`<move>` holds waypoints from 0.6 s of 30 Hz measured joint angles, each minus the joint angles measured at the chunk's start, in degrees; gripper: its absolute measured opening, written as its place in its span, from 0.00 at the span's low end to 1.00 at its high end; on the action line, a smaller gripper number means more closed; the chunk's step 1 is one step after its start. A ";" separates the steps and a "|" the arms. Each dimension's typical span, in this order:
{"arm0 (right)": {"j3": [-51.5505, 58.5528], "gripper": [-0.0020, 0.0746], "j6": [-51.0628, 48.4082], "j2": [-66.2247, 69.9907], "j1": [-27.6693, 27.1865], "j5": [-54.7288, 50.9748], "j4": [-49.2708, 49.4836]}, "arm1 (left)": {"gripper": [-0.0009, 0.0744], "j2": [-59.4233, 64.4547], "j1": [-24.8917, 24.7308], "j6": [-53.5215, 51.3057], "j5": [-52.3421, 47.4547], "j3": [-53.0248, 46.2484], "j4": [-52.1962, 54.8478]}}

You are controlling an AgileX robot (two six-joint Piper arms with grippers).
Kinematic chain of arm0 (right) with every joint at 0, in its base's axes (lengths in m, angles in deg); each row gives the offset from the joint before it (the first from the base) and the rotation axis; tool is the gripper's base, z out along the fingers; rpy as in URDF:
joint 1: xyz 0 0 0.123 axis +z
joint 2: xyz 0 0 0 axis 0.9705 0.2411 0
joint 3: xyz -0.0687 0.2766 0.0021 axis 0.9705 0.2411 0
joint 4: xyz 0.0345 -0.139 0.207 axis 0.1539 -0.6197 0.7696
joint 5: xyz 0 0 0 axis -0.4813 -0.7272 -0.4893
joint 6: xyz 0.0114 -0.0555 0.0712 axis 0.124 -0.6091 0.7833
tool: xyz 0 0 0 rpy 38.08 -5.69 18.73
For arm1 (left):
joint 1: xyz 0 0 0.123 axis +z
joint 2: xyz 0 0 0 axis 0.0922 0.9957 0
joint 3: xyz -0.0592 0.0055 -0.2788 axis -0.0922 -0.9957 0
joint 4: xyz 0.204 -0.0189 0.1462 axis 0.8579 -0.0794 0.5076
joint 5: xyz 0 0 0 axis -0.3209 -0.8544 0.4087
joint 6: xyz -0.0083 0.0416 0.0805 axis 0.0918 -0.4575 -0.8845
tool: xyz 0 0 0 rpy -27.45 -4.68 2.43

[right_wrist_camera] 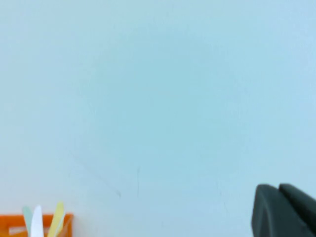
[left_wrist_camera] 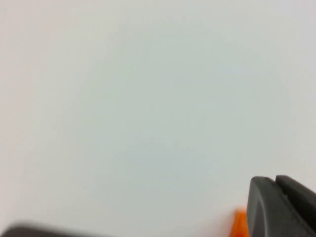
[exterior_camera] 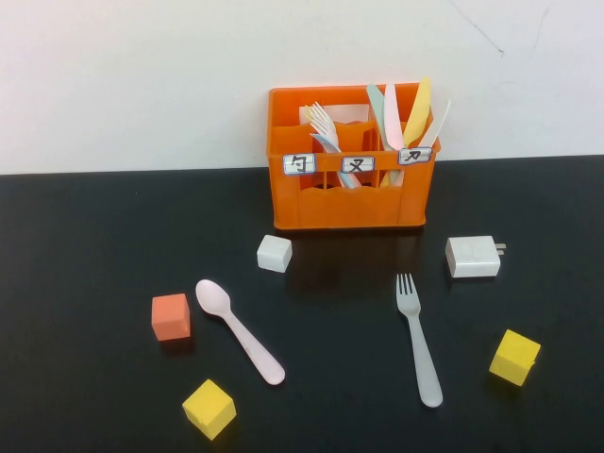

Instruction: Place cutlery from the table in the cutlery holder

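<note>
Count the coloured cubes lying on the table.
4. An orange cube left of the pink spoon, a yellow cube near the front edge, another yellow cube right of the grey fork, and a white cube before the cutlery holder. None appear hidden.
</note>
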 joint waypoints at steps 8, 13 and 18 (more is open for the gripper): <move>-4.67 0.02 0.26 3.88 0.00 -15.59 0.25 | 0.01 11.75 0.00 1.75 -3.81 0.81 -2.40; -4.74 0.02 -2.01 11.80 0.00 -20.45 2.77 | 0.01 18.94 0.00 2.98 -10.33 0.44 -4.82; -4.74 0.02 -16.45 19.67 0.56 -23.75 13.29 | 0.01 28.44 0.00 2.22 -18.33 0.69 -10.05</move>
